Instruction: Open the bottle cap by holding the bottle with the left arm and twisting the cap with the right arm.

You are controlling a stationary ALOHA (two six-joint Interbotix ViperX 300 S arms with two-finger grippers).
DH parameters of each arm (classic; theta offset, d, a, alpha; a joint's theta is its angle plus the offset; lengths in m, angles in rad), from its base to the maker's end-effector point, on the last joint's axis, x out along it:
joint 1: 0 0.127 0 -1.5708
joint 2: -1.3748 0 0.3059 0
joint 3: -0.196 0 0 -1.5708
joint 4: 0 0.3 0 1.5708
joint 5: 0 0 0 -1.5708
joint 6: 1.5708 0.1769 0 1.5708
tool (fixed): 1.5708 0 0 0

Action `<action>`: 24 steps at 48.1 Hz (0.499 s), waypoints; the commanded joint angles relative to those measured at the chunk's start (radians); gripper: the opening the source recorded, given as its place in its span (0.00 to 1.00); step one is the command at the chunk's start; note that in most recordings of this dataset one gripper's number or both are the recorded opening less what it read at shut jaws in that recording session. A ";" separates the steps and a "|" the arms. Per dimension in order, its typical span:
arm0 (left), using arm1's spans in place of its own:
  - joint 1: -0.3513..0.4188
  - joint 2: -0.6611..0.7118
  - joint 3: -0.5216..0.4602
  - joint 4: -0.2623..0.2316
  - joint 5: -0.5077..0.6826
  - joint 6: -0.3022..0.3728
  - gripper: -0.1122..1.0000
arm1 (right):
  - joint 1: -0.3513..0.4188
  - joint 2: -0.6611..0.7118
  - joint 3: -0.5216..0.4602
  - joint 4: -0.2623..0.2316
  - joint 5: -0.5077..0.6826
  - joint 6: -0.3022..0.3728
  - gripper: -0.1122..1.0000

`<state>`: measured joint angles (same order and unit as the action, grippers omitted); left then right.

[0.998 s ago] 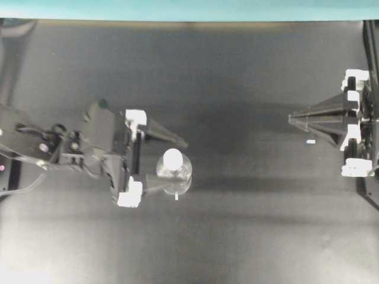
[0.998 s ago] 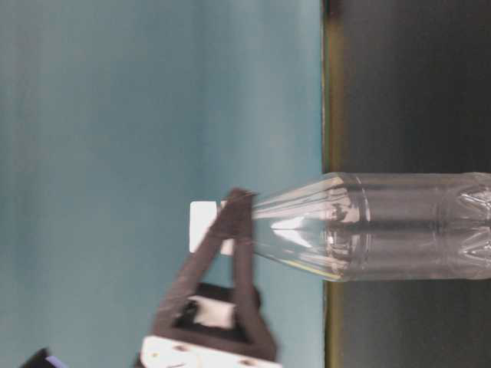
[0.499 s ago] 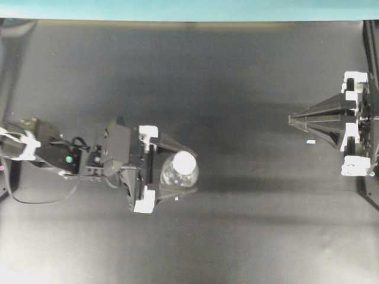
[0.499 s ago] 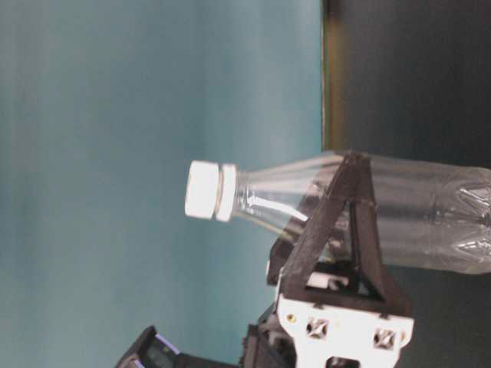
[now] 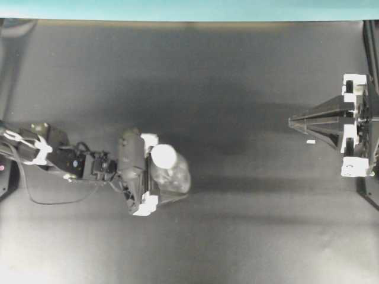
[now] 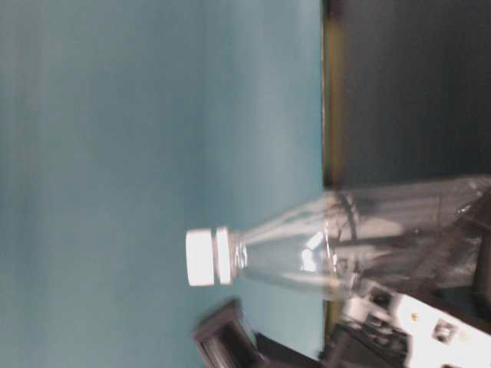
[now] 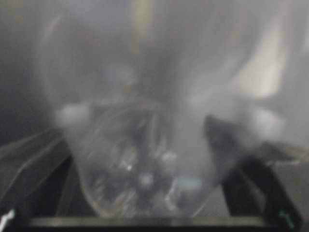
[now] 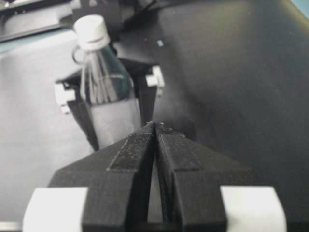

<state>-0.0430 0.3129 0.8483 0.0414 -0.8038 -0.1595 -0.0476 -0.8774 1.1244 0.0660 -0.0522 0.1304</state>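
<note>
The clear bottle (image 5: 176,178) stands upright on the black table, its white bottle cap (image 5: 164,155) on top. The left arm's gripper (image 5: 176,177) is low at the bottle's base, open, with one finger on each side of the body. From the right wrist view the bottle (image 8: 104,92) and cap (image 8: 91,29) show between those two dark fingers (image 8: 146,104). The left wrist view is blurred and filled by the bottle (image 7: 140,179). The right arm's gripper (image 5: 291,120) rests far to the right, shut and empty, tips together (image 8: 155,124).
A tiny white scrap (image 5: 310,142) lies on the table just in front of the right gripper. A teal wall (image 5: 177,9) runs along the table's back edge. The side view shows the bottle (image 6: 307,253) and cap (image 6: 203,257) against that wall.
The left gripper has moved down, from beside the bottle's upper part to round its base. The bottle has shifted slightly. The right arm has stayed still.
</note>
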 commanded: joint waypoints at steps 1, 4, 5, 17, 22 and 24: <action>-0.002 -0.005 -0.006 0.005 0.000 -0.002 0.98 | 0.005 0.005 -0.020 0.002 -0.003 0.012 0.11; -0.002 -0.005 -0.005 0.005 -0.002 0.000 0.98 | 0.003 0.003 -0.021 0.003 0.002 0.012 0.11; -0.002 -0.005 -0.005 0.005 -0.003 0.000 0.98 | 0.005 0.003 -0.021 0.003 0.003 0.015 0.11; -0.003 -0.005 -0.005 0.005 -0.009 0.014 0.94 | 0.015 0.002 -0.043 0.005 0.104 0.066 0.11; -0.003 -0.005 -0.003 0.005 -0.009 0.017 0.91 | 0.031 0.009 -0.078 0.003 0.172 0.074 0.11; -0.005 -0.006 -0.005 0.005 -0.009 0.018 0.91 | 0.037 0.015 -0.095 0.003 0.206 0.075 0.11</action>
<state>-0.0445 0.3129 0.8483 0.0430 -0.8084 -0.1442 -0.0368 -0.8759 1.0769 0.0675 0.1135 0.1948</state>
